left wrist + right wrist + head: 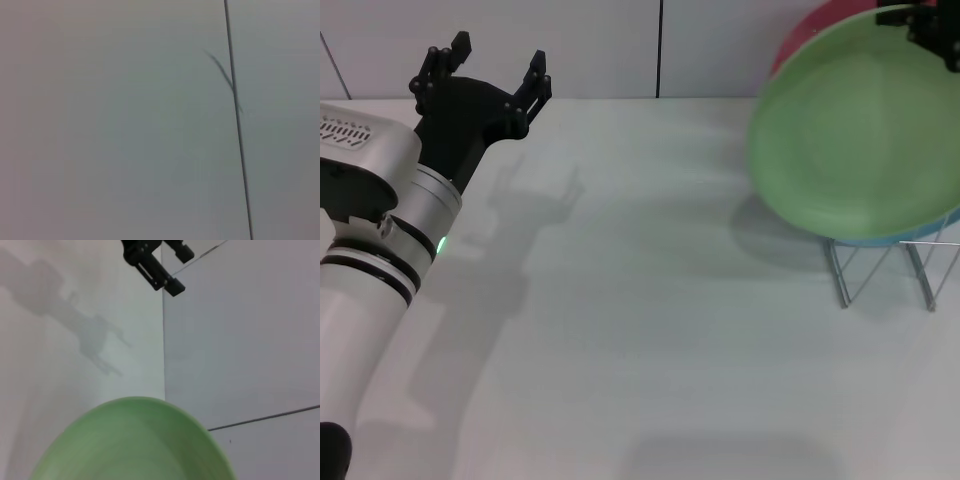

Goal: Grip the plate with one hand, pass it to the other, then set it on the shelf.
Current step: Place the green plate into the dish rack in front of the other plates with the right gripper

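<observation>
The light-green plate [855, 130] is held tilted on edge at the far right, just above the silver wire shelf [845, 275]. My right gripper [923, 25], slim and black, is shut on the plate's upper rim. The plate's near rim also fills the bottom of the right wrist view [135, 440]. My left gripper [495, 68], black claws on a white and silver arm with a green light, is open and empty at the far left near the wall. It also shows in the right wrist view [155, 262]. The left wrist view shows only the wall.
A teal-blue plate edge [920, 238] shows under the green plate, in the shelf. A reddish plate [808, 30] stands behind it. The white table [640, 330] lies between the two arms. The wall with a dark seam [660, 45] is behind.
</observation>
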### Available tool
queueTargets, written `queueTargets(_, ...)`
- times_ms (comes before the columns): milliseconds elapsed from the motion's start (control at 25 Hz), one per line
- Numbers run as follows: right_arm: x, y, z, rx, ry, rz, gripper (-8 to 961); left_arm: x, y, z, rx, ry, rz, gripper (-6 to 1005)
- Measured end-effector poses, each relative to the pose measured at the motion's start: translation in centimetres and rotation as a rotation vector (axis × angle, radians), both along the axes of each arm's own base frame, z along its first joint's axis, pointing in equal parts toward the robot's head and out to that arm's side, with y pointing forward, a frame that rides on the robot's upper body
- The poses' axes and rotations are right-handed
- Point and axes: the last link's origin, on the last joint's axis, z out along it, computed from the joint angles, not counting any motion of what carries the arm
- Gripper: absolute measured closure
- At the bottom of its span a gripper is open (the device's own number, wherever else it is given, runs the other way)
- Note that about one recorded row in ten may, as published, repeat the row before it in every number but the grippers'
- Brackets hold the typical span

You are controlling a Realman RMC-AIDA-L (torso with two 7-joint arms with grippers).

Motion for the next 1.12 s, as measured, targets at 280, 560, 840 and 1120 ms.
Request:
queueTargets(280,0.7,-0.6,1.0,0.012,-0.043,0.044,915,0.6,0.2,-0.2,-0.009,-0.001,-0.016,186)
queueTargets(560,1.5,-0.7,1.2,0.009,-0.083,0.050,916,1.1,0.4,-0.7,-0.023,0.007,-0.031,186)
queueTargets(840,2.5,-0.8,1.1,0.003,-0.111,0.039,915,1.4,0.4,-1.0,-0.034,0.007,-0.041,186)
queueTargets(1120,3.4,-0.6,1.0,-0.004,-0.133,0.025,877,1.5,0.4,-1.1,-0.036,0.007,-0.044,186)
